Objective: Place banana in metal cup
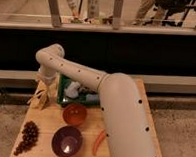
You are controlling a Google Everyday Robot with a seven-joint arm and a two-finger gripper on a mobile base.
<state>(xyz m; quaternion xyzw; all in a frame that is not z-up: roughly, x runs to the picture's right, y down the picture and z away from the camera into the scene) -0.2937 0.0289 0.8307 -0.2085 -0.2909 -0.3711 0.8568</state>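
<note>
End effector (44, 84) is at the far-left corner of the tabletop (51, 121), directly over the banana (38, 98). Banana bunch sits on the wood right at the left edge, with its top up against the end effector. Contact region is hidden; can't tell whether the end effector is apart, together, or clamped on the banana.

Arm (117, 109) comes in from near right, bends at far left, then drops down.

Green tray (64, 89) is just right of the banana, with pale items inside. Orange bowl (75, 113) is nearer, right of the banana. Purple bowl (66, 140) is nearer still. Grapes (27, 136) are near left. Orange carrot-like piece (98, 142) is right of the purple bowl.
</note>
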